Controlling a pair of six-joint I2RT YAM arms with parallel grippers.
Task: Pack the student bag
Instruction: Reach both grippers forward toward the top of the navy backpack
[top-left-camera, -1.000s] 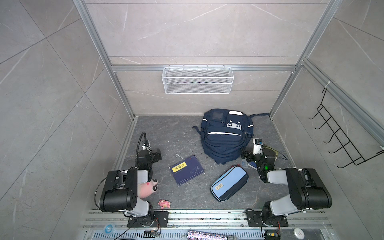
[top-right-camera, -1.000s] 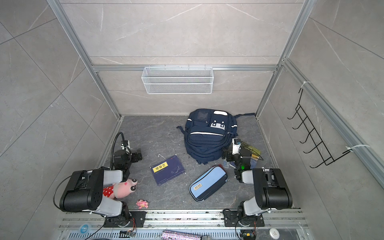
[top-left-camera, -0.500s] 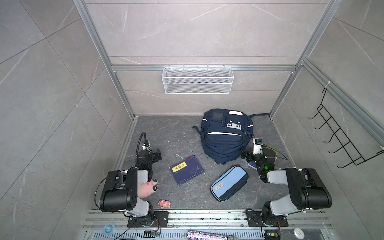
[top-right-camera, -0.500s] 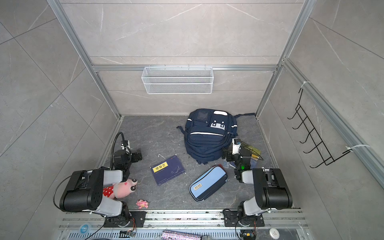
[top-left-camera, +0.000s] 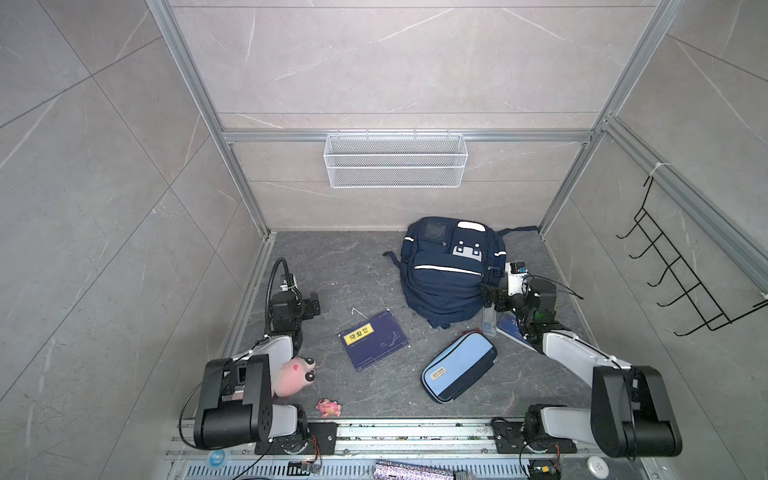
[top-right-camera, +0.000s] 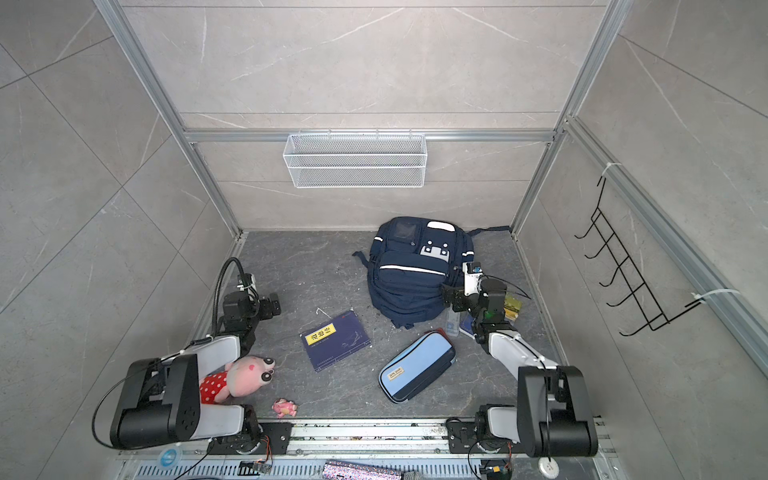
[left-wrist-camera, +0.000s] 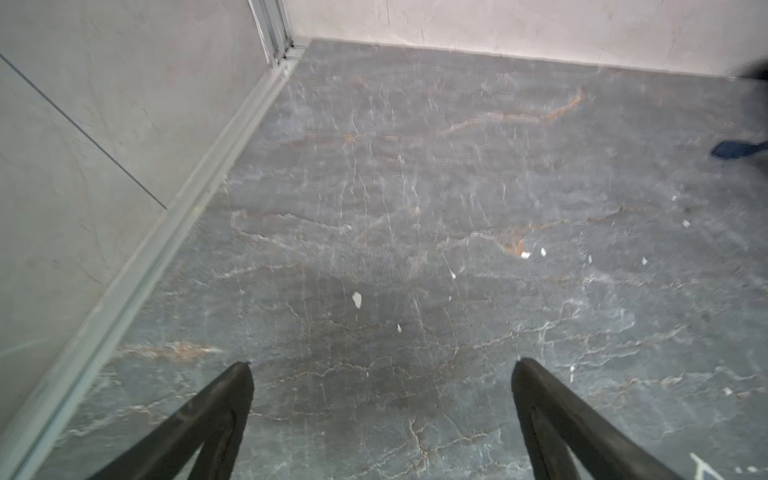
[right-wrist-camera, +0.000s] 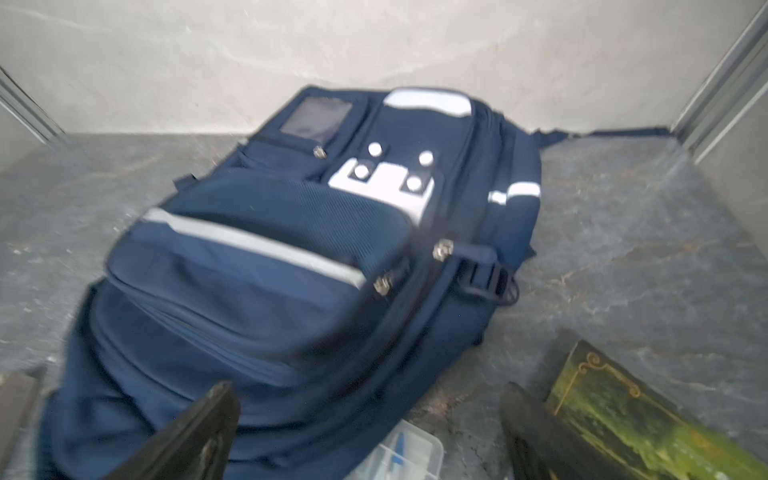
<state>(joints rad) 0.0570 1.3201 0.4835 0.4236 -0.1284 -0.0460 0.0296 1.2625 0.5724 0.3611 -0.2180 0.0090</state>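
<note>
The student bag, navy with white stripes and a grey-white dotted patch, lies flat at the back right of the floor, its zips shut. My right gripper hovers open at the bag's near right edge, holding nothing. In the right wrist view the bag fills the frame beyond the open right gripper. My left gripper stands open and empty over bare floor at the left. The left wrist view shows its spread fingers and a strap end of the bag.
A navy notebook and a light-blue pencil case lie mid-floor. A clear plastic box and a green-yellow book sit under the right gripper. A pink plush and a small pink toy lie near left. A wire basket hangs on the back wall.
</note>
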